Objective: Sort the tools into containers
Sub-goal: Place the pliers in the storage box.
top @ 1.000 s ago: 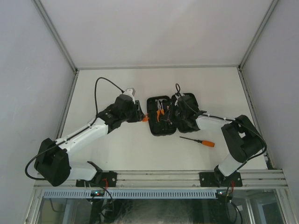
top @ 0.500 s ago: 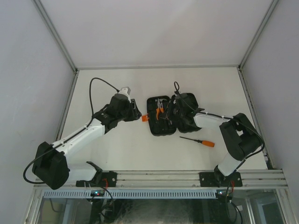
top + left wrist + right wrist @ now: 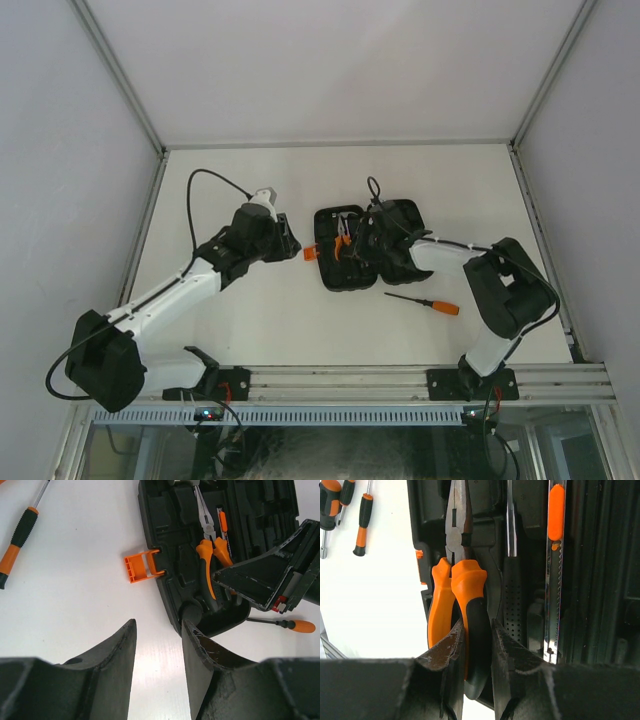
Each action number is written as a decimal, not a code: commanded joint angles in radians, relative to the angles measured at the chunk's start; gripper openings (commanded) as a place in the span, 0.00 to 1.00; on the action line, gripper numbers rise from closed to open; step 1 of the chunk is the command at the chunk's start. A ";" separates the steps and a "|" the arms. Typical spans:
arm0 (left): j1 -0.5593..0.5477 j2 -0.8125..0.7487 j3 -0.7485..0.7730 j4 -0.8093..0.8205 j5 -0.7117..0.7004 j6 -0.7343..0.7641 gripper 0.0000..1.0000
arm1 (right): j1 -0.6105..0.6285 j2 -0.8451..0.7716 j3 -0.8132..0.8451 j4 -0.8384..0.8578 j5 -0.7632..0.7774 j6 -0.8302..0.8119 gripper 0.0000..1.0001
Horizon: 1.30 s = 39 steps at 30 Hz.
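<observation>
Seating pliers [image 3: 455,580] in the case [image 3: 345,278], central between the bench's side edges: my right gripper [image 3: 476,632] pinches one handle narrowly; I should press it level into its slot before releasing; my left gripper [image 3: 157,635] stands open, empty.

Items on the surface [image 3: 250,310]:
- One tool case [image 3: 345,277], fitted with one orange latch [image 3: 137,566].
- In the case: one pliers [image 3: 457,580], one black-handled tool [image 3: 512,600], one knife [image 3: 555,555] with an orange slider.
- Loose screwdrivers [image 3: 362,525]: three left of the case.
- One further screwdriver [image 3: 425,302] lies to the right, making four.
</observation>
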 commanded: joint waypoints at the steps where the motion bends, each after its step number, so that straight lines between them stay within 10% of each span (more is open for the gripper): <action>1: 0.008 -0.027 -0.018 0.029 0.015 0.005 0.46 | 0.007 0.003 0.053 0.030 0.018 0.020 0.00; 30: 0.008 -0.019 -0.016 0.021 0.023 0.000 0.45 | 0.008 0.157 0.209 -0.061 -0.069 -0.041 0.00; 39: 0.008 -0.019 -0.016 0.020 0.021 0.000 0.45 | 0.010 0.164 0.238 -0.111 -0.024 -0.059 0.18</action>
